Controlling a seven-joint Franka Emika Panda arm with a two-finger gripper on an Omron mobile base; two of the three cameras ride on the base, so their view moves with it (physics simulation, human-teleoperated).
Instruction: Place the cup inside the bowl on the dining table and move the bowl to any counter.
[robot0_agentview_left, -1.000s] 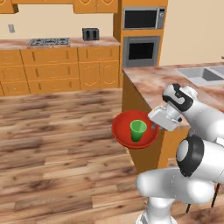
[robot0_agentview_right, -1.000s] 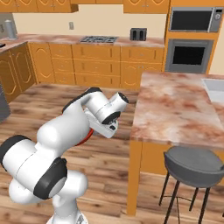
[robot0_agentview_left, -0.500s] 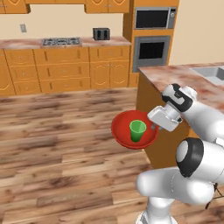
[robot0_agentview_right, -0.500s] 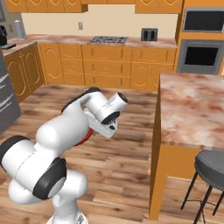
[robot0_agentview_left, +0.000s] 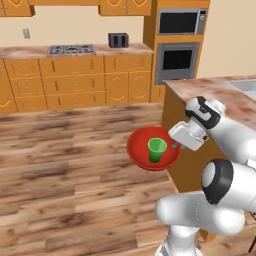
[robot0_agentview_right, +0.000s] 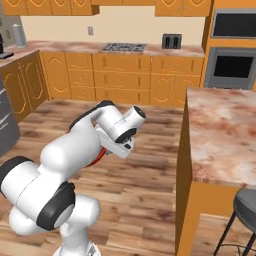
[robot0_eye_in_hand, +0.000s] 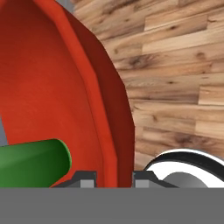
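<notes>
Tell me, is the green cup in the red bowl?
Yes. The cup stands upright inside the bowl, which the gripper holds by its rim above the floor.

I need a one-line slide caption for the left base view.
Gripper holds the red bowl by its rim, green cup upright inside, above the wood floor.

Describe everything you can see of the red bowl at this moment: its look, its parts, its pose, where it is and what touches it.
The bowl is wide, shallow and round, glossy red, with a low sloping wall and flat floor. It hangs above the wooden floor beside the end of the dining table, roughly level, held by the tool, whose fingers pinch its rim, one inside and one outside. The cup, small and bright green, stands upright inside it, near the middle. Nothing else touches it.
</notes>
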